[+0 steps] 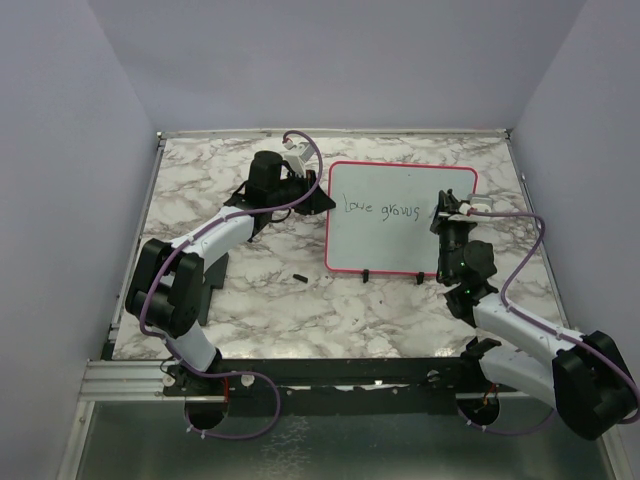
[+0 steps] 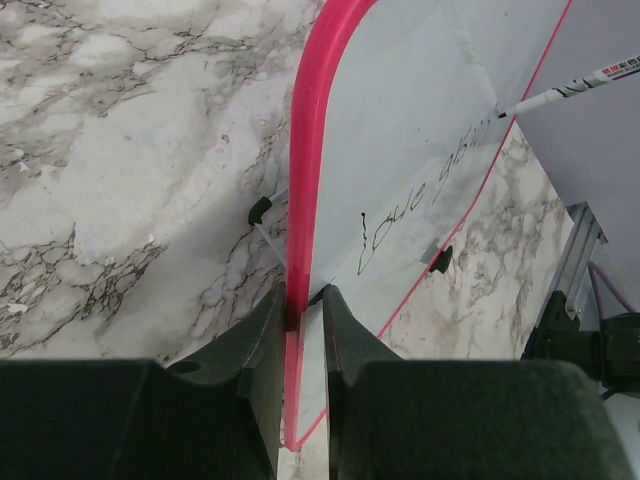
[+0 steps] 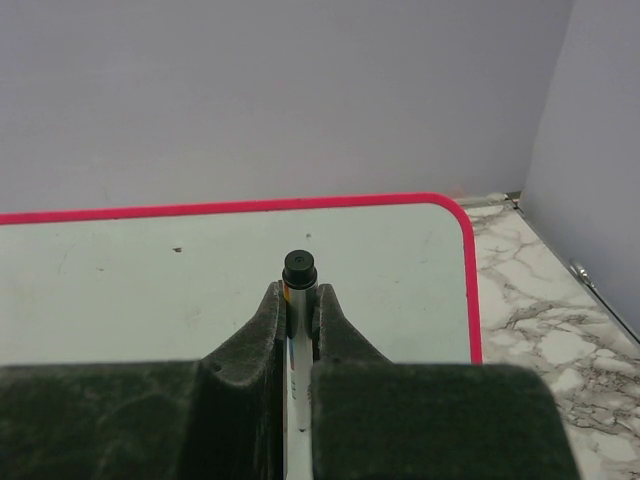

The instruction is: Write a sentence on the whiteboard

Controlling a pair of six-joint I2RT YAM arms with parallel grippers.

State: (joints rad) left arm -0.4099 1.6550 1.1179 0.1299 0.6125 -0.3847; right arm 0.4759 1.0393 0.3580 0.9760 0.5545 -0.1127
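Pink-framed whiteboard (image 1: 400, 240) is resting toward the tabletop's (image 1: 250, 300) right edge; left end effector (image 2: 305, 305) is clamping its frame, right end effector (image 3: 300, 300) is grasping a marker (image 3: 299, 268)

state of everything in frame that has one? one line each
whiteboard: on the table, left edge clamped.
sentence: unfinished, reads "Love grows".
marker: gripped, tip at the board just past the last word.
left gripper: shut on the whiteboard's edge.
right gripper: shut on the marker.
small black piece: loose on the table, apart from the board.

Marble tabletop (image 1: 250, 300), seemingly lilac walls (image 1: 330, 60)
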